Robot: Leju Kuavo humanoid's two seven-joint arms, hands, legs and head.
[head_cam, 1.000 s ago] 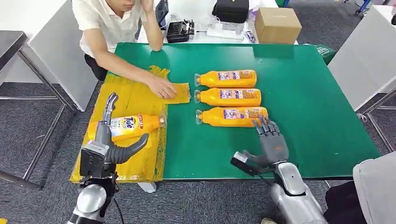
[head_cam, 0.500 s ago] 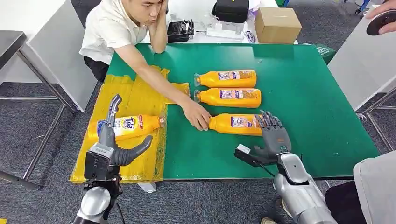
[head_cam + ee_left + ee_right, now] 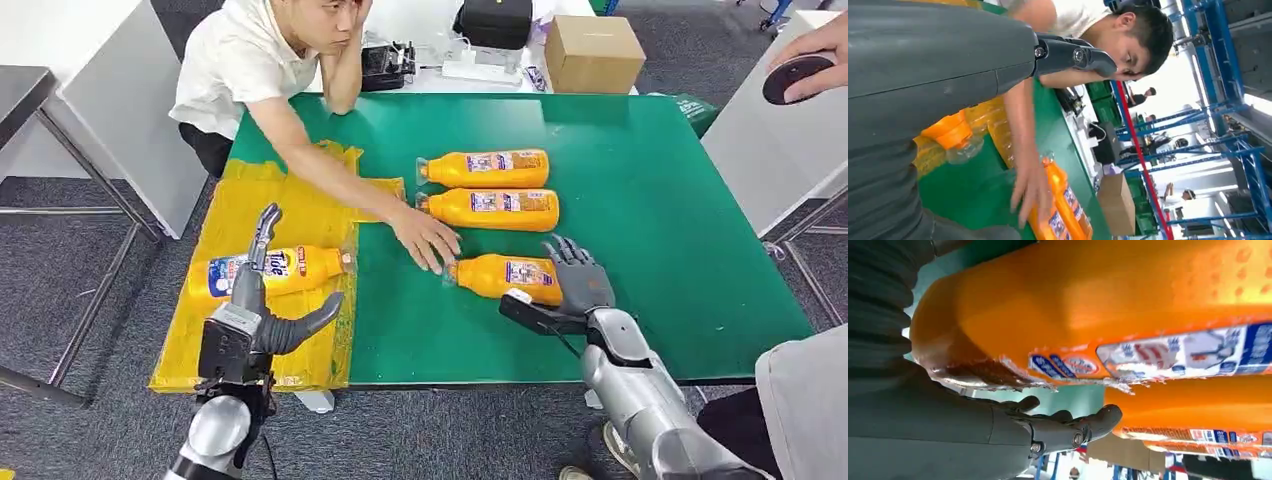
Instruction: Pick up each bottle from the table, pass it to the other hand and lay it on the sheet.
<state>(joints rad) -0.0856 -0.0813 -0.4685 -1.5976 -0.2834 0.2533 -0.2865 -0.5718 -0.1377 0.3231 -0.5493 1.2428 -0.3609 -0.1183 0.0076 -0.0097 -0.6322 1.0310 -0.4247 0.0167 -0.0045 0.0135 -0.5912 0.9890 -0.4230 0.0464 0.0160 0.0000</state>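
The right hand (image 3: pixel 578 283) lies against the base of the nearest orange bottle (image 3: pixel 505 276), fingers spread, not gripping it. The left hand (image 3: pixel 262 310) hovers open over the yellow sheet (image 3: pixel 300 215), near the bottle (image 3: pixel 275 270) lying there. A person's hand (image 3: pixel 428 240) touches the nearest bottle's neck. Two more bottles (image 3: pixel 487 168) lie farther off on the green table (image 3: pixel 650 200), above grey carpet.

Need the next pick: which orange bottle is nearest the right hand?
The nearest-row bottle, touching the right hand, with a person's hand at its cap. The other two lie farther back.
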